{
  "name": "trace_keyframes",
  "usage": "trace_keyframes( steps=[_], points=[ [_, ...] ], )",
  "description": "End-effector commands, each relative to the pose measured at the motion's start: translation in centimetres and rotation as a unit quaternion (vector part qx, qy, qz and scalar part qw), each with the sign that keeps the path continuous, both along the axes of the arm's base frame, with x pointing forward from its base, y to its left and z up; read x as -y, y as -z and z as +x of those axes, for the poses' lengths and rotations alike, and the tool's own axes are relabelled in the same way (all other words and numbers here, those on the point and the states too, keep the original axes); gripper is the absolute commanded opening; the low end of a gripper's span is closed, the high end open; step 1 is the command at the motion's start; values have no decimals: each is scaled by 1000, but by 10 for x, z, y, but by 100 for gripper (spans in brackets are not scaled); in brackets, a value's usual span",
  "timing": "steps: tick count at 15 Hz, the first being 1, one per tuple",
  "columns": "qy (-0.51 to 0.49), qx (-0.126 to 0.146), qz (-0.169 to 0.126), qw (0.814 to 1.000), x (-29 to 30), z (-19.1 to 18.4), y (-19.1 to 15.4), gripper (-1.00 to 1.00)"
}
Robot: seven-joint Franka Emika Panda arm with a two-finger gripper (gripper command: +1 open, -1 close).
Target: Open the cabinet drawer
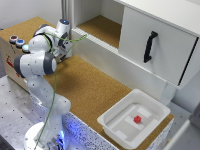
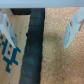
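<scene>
The cabinet drawer (image 1: 167, 42) is a large white box at the exterior view's upper right, with a black bar handle (image 1: 150, 46) upright on its flat front. It belongs to the white cabinet (image 1: 82, 12), whose cork-lined shelf (image 1: 102, 27) lies beside it. My gripper (image 1: 65, 53) hangs far off at the exterior view's left, over the cork surface (image 1: 90, 87), pointing down. In the wrist view the gripper (image 2: 40, 27) is open, its pale fingers (image 2: 73, 27) spread wide with nothing between them, above cork and a black strip (image 2: 32, 50).
A shallow white tray (image 1: 112, 120) holding a red cube (image 1: 136, 119) sits at the cork's near right end. A long plain white panel (image 1: 115, 60) runs below the drawer. A cardboard box (image 1: 9, 55) with round coloured caps (image 1: 17, 41) stands at the cork's far left end.
</scene>
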State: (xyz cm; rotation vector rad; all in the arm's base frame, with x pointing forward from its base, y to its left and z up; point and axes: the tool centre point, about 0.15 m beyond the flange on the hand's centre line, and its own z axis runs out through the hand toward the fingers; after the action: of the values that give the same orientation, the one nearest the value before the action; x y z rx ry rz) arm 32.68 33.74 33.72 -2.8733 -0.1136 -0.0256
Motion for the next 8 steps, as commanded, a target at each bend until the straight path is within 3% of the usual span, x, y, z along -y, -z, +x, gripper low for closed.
trace_keyframes(
  steps=[1, 4, 8],
  points=[
    [51, -11, 5, 999, -15, 9, 18, 100],
    [66, -35, 56, 996, -9, 7, 32, 100],
    [69, -35, 100, 992, -9, 9, 39, 100]
  ],
)
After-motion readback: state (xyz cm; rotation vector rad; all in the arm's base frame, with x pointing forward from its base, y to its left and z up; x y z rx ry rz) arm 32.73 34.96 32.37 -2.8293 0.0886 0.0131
